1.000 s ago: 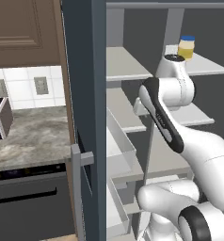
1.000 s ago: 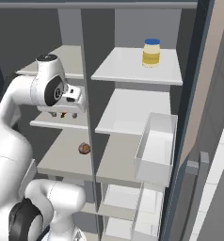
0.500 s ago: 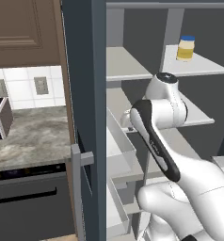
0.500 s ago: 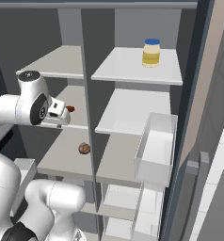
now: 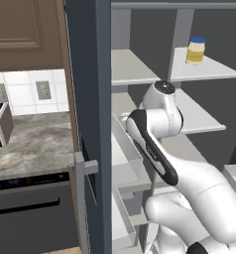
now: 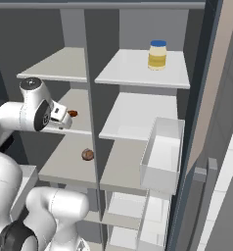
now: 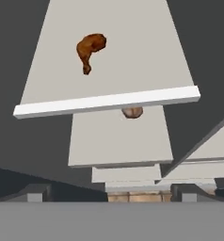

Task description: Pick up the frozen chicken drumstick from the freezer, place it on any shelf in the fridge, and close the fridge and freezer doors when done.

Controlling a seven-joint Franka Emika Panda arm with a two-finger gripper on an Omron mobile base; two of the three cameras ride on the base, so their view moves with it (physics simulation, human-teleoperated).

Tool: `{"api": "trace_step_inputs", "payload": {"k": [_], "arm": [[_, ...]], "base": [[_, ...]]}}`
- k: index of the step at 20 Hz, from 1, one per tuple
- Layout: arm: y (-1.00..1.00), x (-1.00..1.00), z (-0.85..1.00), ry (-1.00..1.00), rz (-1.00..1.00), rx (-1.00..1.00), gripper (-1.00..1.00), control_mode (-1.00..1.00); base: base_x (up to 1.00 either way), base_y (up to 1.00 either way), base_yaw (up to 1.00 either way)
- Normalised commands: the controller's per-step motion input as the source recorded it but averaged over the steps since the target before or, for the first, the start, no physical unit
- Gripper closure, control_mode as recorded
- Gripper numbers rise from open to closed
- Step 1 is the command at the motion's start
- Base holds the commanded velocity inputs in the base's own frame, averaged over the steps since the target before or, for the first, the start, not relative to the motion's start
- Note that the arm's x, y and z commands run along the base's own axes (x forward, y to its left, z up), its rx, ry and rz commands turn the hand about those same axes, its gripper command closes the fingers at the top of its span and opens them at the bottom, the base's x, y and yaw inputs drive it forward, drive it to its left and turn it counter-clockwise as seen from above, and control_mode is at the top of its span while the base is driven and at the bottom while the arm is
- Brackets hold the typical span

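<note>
The frozen chicken drumstick [image 7: 90,50] lies alone on a pale grey freezer shelf [image 7: 132,66], up at about 11 o'clock in the hand view, clear of the shelf's white front edge; in the right base view it shows as a small reddish lump [image 6: 73,113] just at 3 o'clock of the gripper [image 6: 63,118] — apart from it, not held; whether the jaws stand wide or narrow I cannot tell. One shelf lower sits a rounder tan-brown lump [image 6: 87,155]. A yellow blue-lidded jar [image 6: 157,55] stands upright on the top fridge shelf [image 6: 138,73]; a slate-blue door [image 5: 88,124] hangs open at 9 o'clock in the left base view.
</note>
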Motion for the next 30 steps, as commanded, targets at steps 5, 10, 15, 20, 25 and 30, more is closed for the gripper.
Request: {"api": "trace_step_inputs", "payload": {"k": [5,10,15,20,25,30], "arm": [[0.0,0.6,-0.24,0.0,-0.05,0.08,-1.0,-1.0],[0.0,0.5,-0.24,0.0,-0.01,0.11,-1.0,-1.0],[0.13,0.51,-0.14,0.0,0.0,0.0,-1.0,-1.0],[0.24,0.37,-0.05,0.0,0.0,-0.03,-1.0,-1.0],[0.22,0.28,-0.08,0.0,0.0,-0.06,-1.0,-1.0],[0.2,0.35,-0.35,0.0,0.0,-0.03,-1.0,-1.0]], "base": [[0.0,0.0,0.0],[0.0,0.0,0.0],[0.0,0.0,0.0],[0.0,0.0,0.0],[0.0,0.0,0.0],[0.0,0.0,0.0]]}}
